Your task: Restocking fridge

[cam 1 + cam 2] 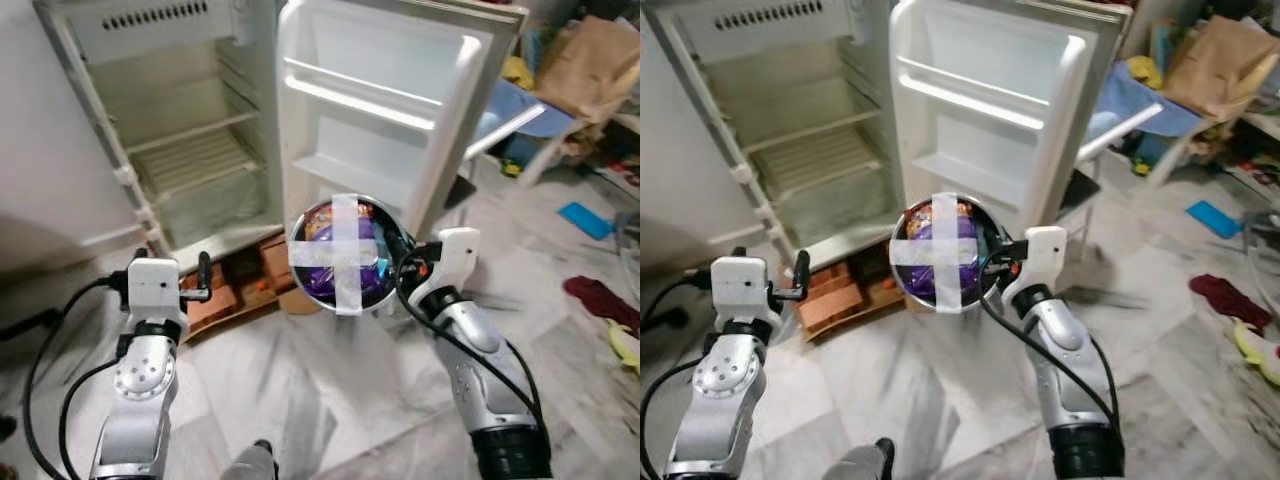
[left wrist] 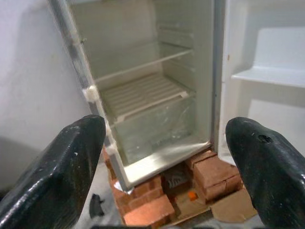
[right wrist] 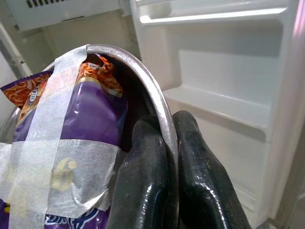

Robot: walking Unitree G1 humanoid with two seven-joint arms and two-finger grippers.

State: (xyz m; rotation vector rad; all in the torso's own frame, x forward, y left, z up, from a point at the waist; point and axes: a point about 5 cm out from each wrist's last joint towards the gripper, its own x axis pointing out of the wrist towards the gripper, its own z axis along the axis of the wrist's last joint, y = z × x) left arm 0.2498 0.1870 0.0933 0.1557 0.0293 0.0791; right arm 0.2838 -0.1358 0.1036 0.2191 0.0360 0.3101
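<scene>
A steel bowl holds a purple snack packet under a cross of white tape. My right gripper is shut on the bowl's rim and carries it in front of the open fridge, just below its white door. The fridge's shelves are bare, and so are the door racks. Over at the left my left gripper is raised, open and empty, pointing at the fridge's lower compartment.
The fridge stands on red bricks and cardboard. A white chair and a brown paper bag crowd the right side. A blue item and a dark red cloth lie on the marble floor.
</scene>
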